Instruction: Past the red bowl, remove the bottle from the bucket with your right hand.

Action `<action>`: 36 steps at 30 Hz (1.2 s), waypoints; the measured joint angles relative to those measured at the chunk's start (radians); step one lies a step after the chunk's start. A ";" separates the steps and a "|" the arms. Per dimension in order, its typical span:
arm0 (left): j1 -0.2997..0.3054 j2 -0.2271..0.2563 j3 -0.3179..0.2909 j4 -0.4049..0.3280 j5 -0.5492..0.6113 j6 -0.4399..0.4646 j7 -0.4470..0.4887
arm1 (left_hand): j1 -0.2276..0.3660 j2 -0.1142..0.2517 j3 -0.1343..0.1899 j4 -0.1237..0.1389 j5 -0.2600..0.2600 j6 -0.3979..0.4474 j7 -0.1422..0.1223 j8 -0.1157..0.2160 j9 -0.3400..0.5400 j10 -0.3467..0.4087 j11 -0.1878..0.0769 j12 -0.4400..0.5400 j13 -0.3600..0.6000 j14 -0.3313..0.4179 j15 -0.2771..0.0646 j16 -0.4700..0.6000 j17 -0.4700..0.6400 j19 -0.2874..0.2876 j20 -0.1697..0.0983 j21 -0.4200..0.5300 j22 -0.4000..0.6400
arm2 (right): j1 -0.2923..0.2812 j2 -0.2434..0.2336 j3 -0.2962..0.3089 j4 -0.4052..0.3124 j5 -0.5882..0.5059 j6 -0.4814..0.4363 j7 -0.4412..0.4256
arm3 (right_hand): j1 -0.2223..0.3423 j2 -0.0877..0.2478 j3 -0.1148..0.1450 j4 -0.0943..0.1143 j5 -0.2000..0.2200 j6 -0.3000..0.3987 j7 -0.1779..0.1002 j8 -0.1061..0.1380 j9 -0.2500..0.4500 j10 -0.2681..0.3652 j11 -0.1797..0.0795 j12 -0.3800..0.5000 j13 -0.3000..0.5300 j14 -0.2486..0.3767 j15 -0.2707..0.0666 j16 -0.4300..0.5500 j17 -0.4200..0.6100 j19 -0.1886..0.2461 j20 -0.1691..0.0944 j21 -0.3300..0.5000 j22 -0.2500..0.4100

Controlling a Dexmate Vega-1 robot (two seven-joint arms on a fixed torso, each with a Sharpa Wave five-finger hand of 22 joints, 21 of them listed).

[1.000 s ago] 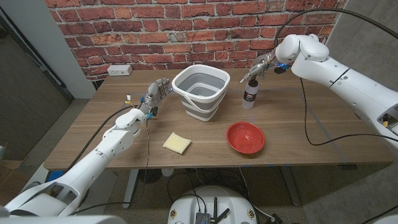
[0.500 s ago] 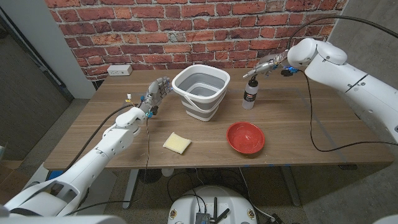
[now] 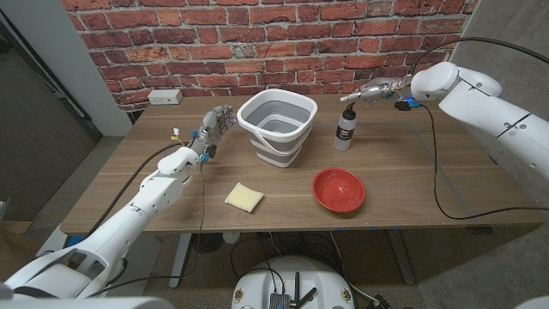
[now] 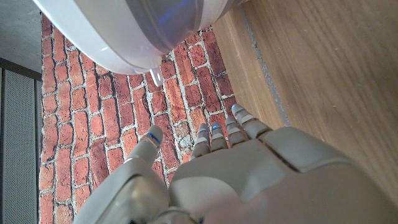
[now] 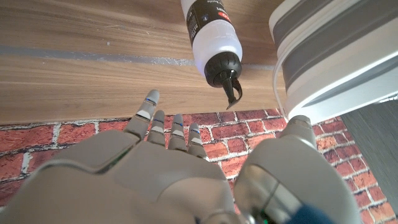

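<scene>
Now, line by line, with the bucket as the landmark:

Bucket: the grey and white bucket [image 3: 277, 127] stands upright on the wooden surface [image 3: 412, 172], near the middle. Its side also shows in the right wrist view [image 5: 336, 56] and the left wrist view [image 4: 137, 31].

Bottle: the white bottle [image 3: 345, 130] with a black cap stands upright on the surface, just to the right of the bucket and outside it. The right wrist view shows it [image 5: 214, 37] close beside the bucket wall, not touching it.

Right robot hand: the right robot hand [image 3: 376, 89] hangs in the air, up and to the right of the bucket, just above and behind the bottle's cap. Its fingers [image 5: 163, 121] are spread apart and hold nothing. It does not touch the bottle.

Left robot hand: the left robot hand [image 3: 216, 127] is just to the left of the bucket, close to its wall. Its fingers [image 4: 214, 134] are apart and point level, towards the brick wall, with nothing in them.

Red bowl: the red bowl [image 3: 339, 189] sits on the surface in front of the bucket, to the right, nearer the robot than the bottle.

Sponge: a yellow sponge [image 3: 244, 197] lies flat in front of the bucket, a little to the left.

Power outlet box: a white box [image 3: 165, 97] sits at the far edge of the surface, left of the bucket, by the brick wall [image 3: 257, 43].
</scene>
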 measured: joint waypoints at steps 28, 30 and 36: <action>-0.016 -0.043 0.006 0.060 0.043 -0.091 0.022 | 0.000 0.000 0.002 -0.025 0.000 0.025 -0.004 0.000 0.000 0.006 -0.006 0.000 0.000 0.002 -0.002 0.000 0.000 0.000 0.000 0.000 0.000 | -0.293 0.077 0.199 0.165 0.387 0.366 -0.374 | -0.136 0.094 -0.022 0.084 0.008 -0.006 -0.040 0.008 -0.007 0.000 -0.022 0.005 -0.069 -0.029 -0.036 0.016 -0.037 -0.004 -0.068 -0.072 0.000; -0.016 -0.045 0.007 0.062 0.045 -0.096 0.023 | 0.000 0.000 0.003 -0.025 0.000 0.025 -0.004 0.000 0.000 0.006 -0.005 0.000 0.000 0.002 -0.002 0.000 0.000 0.000 0.000 0.000 0.000 | -0.309 0.088 0.206 0.174 0.399 0.385 -0.393 | -0.152 0.110 -0.017 0.093 0.008 0.006 -0.038 0.012 -0.009 0.006 -0.027 0.012 -0.074 -0.031 -0.040 0.020 -0.040 -0.004 -0.072 -0.077 0.000; -0.012 -0.055 0.007 0.064 0.046 -0.111 0.028 | 0.000 0.000 0.005 -0.033 0.000 0.031 -0.009 0.000 0.000 0.005 -0.005 0.000 0.000 0.002 -0.002 0.000 -0.005 0.000 0.000 0.000 0.000 | -0.355 0.128 0.222 0.201 0.438 0.456 -0.465 | -0.176 0.150 -0.018 0.117 0.008 0.014 -0.039 0.012 -0.009 0.012 -0.042 0.012 -0.086 -0.036 -0.054 0.020 -0.046 -0.011 -0.089 -0.099 0.000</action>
